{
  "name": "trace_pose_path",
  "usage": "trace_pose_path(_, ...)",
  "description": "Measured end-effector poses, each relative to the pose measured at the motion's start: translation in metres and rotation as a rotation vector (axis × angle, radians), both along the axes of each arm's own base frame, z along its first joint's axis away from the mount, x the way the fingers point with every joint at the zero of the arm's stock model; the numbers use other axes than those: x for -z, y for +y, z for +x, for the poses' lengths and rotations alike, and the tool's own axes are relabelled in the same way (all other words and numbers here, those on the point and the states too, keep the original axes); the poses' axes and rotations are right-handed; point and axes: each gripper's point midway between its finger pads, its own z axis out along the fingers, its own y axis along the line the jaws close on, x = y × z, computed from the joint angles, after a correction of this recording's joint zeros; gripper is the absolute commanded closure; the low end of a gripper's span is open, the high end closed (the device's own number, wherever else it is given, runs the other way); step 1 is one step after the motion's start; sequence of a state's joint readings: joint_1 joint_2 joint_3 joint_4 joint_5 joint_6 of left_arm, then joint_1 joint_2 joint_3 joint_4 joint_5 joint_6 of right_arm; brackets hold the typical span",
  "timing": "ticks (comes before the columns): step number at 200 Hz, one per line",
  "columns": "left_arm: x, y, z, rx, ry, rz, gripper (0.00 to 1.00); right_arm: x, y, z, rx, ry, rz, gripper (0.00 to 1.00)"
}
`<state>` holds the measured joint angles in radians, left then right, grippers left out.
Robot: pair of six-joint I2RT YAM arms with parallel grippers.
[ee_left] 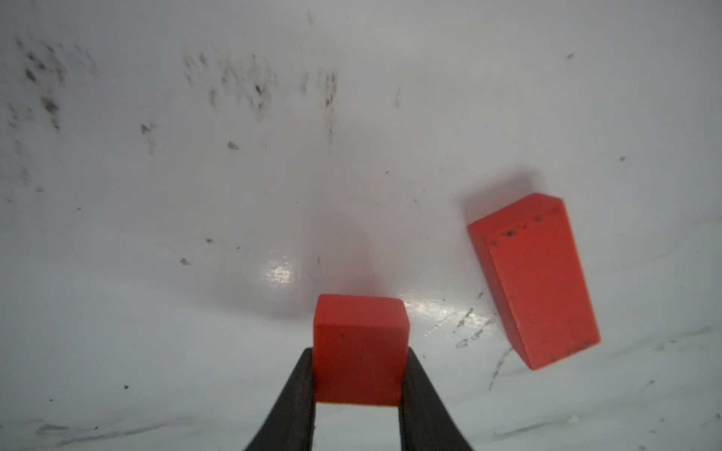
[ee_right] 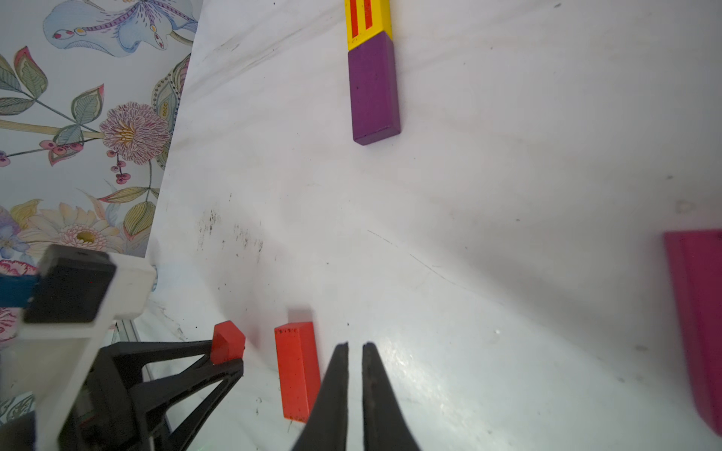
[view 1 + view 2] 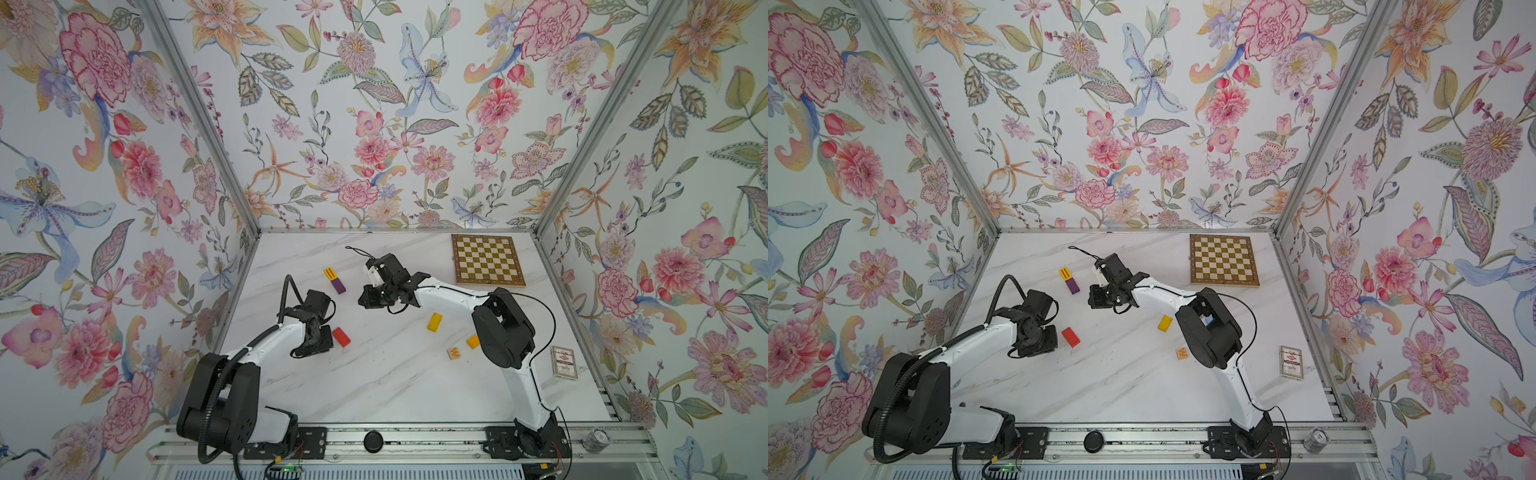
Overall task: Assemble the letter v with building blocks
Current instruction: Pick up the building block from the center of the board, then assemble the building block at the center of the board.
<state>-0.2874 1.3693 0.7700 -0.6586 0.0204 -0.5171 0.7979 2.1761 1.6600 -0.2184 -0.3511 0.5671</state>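
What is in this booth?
chessboard: 1, brown, far right
card box: 1, pale, right edge
striped block: 1, yellow-red, far middle
purple block: 1, purple, touching striped block's end
long red block: 1, red, beside left gripper
yellow block: 1, yellow, mid-table
orange block: 1, orange, by right arm
W cube: 1, tan, near orange block
magenta block: 1, magenta, near right gripper
left gripper: 1, black, shut on small red block
right gripper: 1, black, shut, empty
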Motion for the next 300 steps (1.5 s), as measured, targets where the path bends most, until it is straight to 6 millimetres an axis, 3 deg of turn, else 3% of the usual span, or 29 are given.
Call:
trace_pose_path(25,-0.034,-0.005,0.020,-0.021,-0.101,-0.034,0.82,-0.010,-0.004,-0.001,0.011,-0.004,0.008,0.89)
trace_pose_path(45,-0.054,-0.010,0.032,-0.039,-0.158,-0.064,0.82,-0.030,-0.009,0.002,0.028,-0.034,0.026,0.89)
trace_pose_path(91,-0.068,-0.034,0.053,-0.040,-0.183,-0.141,0.83,-0.072,-0.030,0.014,0.080,-0.097,0.072,0.89)
trace_pose_path(132,-0.054,-0.059,0.080,-0.039,-0.149,-0.168,0.83,-0.059,-0.055,0.020,0.128,-0.078,0.037,0.89)
trace_pose_path(160,-0.033,-0.069,0.093,-0.078,-0.120,-0.177,0.83,-0.045,-0.067,0.021,0.148,-0.052,0.012,0.89)
trace_pose_path(193,-0.012,-0.076,0.104,-0.124,-0.091,-0.182,0.82,-0.047,-0.079,0.022,0.167,-0.051,0.011,0.89)
trace_pose_path(223,-0.005,-0.082,0.121,-0.152,-0.103,-0.182,0.78,-0.056,-0.085,0.028,0.183,-0.071,0.031,0.89)
trace_pose_path(300,0.006,-0.085,0.152,-0.207,-0.124,-0.138,0.75,-0.035,-0.102,0.030,0.210,-0.039,0.000,0.90)
